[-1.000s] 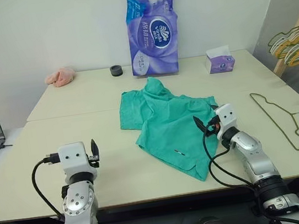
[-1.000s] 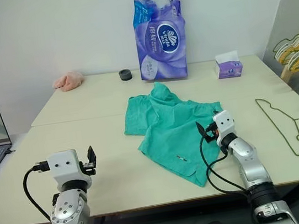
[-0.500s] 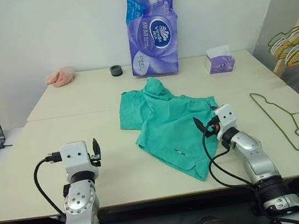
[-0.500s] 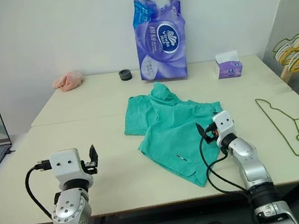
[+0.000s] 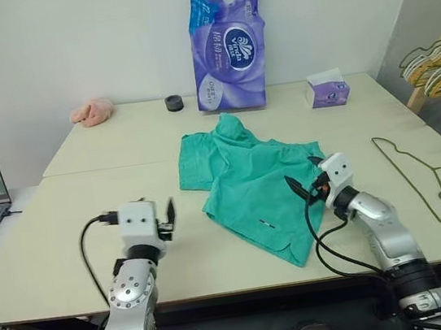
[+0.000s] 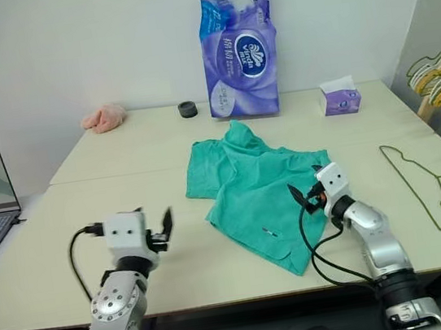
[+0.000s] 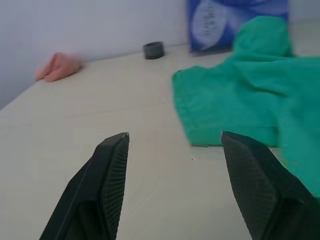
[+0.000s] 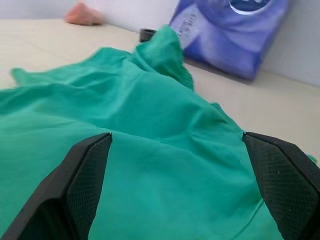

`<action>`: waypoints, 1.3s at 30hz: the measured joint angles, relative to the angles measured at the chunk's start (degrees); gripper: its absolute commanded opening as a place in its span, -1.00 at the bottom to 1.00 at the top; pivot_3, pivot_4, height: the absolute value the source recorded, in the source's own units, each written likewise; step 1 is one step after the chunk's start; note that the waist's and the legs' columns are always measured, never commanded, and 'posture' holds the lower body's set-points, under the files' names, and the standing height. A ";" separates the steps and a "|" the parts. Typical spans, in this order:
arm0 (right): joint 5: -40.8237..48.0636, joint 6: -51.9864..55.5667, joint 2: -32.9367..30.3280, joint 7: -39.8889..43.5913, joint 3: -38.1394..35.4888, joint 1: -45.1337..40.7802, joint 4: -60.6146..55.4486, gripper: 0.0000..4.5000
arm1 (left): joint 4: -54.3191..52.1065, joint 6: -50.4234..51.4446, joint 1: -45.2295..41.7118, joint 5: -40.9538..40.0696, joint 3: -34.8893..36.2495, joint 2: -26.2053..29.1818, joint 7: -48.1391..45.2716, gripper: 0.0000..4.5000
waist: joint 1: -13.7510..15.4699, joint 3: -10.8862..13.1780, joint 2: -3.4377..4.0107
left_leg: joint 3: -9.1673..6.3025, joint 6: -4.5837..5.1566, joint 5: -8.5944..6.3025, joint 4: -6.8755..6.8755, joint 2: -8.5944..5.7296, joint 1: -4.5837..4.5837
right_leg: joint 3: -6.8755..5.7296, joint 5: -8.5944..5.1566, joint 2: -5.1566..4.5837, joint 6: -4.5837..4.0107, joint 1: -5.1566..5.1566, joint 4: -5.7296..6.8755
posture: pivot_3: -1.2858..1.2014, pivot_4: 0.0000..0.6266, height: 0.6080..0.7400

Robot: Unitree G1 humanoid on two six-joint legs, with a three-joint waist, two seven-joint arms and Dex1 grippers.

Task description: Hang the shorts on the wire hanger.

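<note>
The left end effector (image 5: 167,213) has swung toward the one shorts (image 5: 247,178); both end effectors gape empty.

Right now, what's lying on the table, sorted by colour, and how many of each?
Green: 2, the shorts and the wire hanger
Purple: 2, the tissue-roll pack and the small tissue box
Pink: 1, the fluffy cloth
Black: 1, the small ring
Total: 6
</note>
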 measured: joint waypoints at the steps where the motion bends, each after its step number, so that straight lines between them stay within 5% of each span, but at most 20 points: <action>1: 1.00 0.98 -1.48 2.12 -0.03 0.71 -1.46 1.00 | 0.09 0.67 -0.77 -0.85 -1.62 0.97 -2.39 0.75 | -0.44 0.02 0.04 | 0.02 0.00 0.00 0.00 0.00 -0.01 | 0.01 0.00 0.00 0.01 0.01 -0.03 | -0.12 -0.96 1.00; 3: 3.37 3.59 -5.64 7.27 0.13 2.43 -5.34 1.00 | 0.70 2.77 -3.01 -2.60 -5.21 3.40 -7.71 0.98 | -1.50 0.06 0.14 | 0.02 0.01 0.00 0.00 0.00 -0.02 | 0.02 -0.05 0.00 0.09 0.01 -0.05 | -0.13 -0.96 1.00; 11: 10.06 13.72 -22.64 23.41 -0.30 8.70 -15.15 1.00 | 5.46 15.40 -13.20 -10.21 -19.21 8.66 -26.42 0.98 | -6.03 0.17 0.27 | -0.04 0.02 -0.01 -0.03 0.05 -0.01 | -0.01 -0.19 0.11 0.28 0.03 -0.08 | -0.18 -0.94 1.00; 22: 9.21 11.72 -24.92 24.29 -2.17 6.45 -12.38 1.00 | 15.82 19.38 -20.55 -8.95 -24.76 9.25 -30.09 0.98 | -9.02 0.24 0.25 | -0.12 0.02 -0.02 -0.31 0.09 0.02 | 0.06 -0.30 0.14 0.26 0.01 -0.18 | -0.19 -0.91 1.00; 26: 9.19 11.69 -24.55 24.28 -1.95 4.02 -12.39 1.00 | 16.71 16.17 -20.53 -6.46 -25.33 10.61 -29.45 0.61 | -9.02 0.26 0.24 | -0.13 0.02 -0.02 -0.35 0.10 0.06 | 0.07 -0.30 0.14 0.26 0.03 -0.19 | -0.18 -0.91 1.00; 37: 1.63 3.24 -22.13 24.06 3.78 -3.56 -4.99 1.00 | 15.33 10.81 -15.21 -4.09 -18.60 17.89 -27.16 -0.93 | -9.01 0.27 0.25 | -0.09 0.02 -0.01 -0.56 0.13 0.24 | 0.12 -0.30 0.11 0.25 0.03 -0.19 | -0.15 -0.93 1.00; 39: -1.91 -0.86 -21.71 23.64 5.64 -5.79 -0.65 1.00 | 15.27 10.19 -14.05 -4.04 -16.22 19.72 -26.77 -0.99 | -8.99 0.28 0.23 | -0.07 0.02 -0.01 -0.62 0.12 0.35 | 0.12 -0.30 0.10 0.25 0.08 -0.19 | -0.15 -0.93 1.00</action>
